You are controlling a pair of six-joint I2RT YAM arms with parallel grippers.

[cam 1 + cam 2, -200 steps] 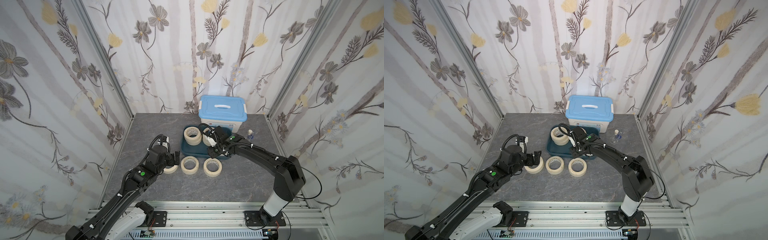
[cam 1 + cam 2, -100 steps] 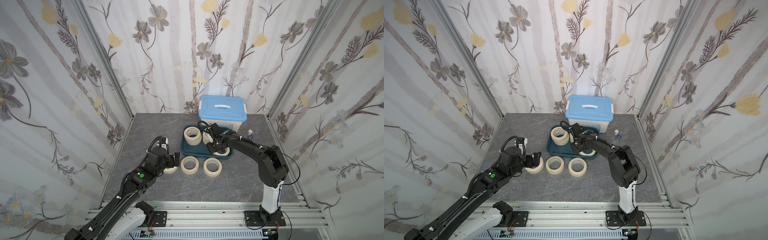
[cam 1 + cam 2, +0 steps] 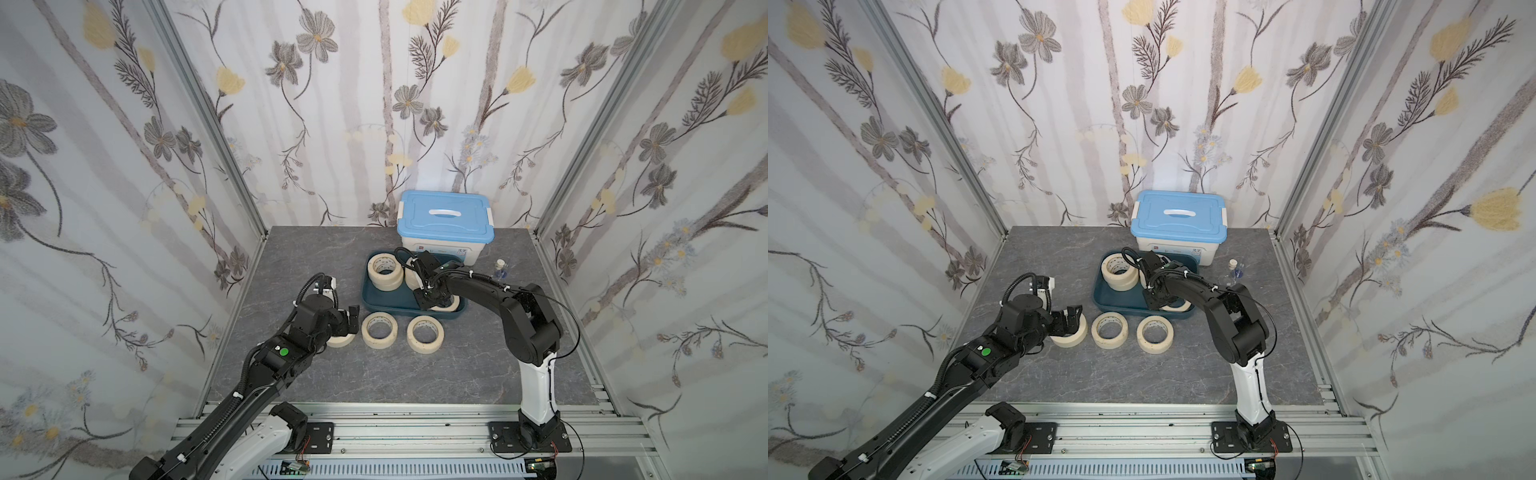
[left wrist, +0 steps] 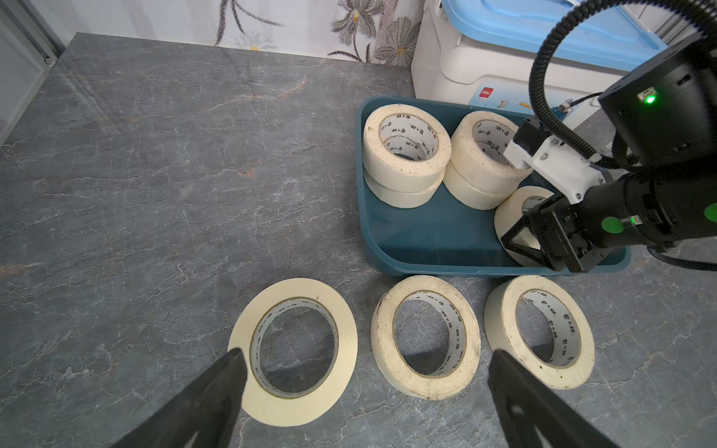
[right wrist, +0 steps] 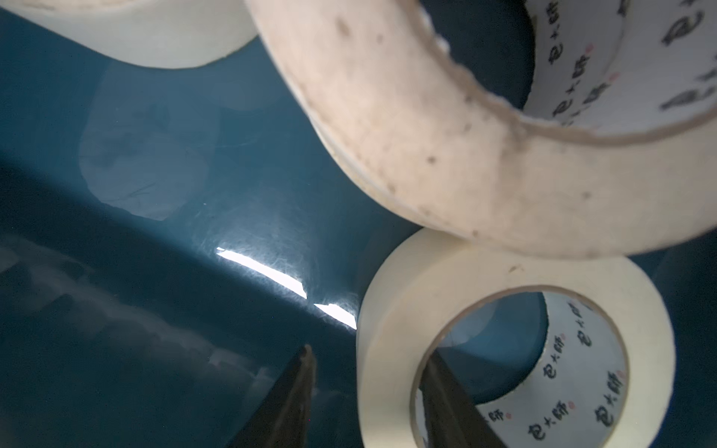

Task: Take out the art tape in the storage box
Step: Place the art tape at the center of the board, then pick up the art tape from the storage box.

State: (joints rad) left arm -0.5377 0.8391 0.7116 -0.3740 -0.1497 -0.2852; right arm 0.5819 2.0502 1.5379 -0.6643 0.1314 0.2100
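Unloading is partway: three art tape rolls lie on the desk, five sit in the storage box. The right gripper, jaws not yet clamped, straddles the near-right roll at its wall; next, squeeze and lift clear. The left gripper hovers wide open

Both top views were bright and evenly lit, the shadows on the worktop soft and faint, the walls bowed toward the edges. My left wrist view was sharp. My right wrist view was dim, the nearest tape roll blurred, white glare streaking the storage box.
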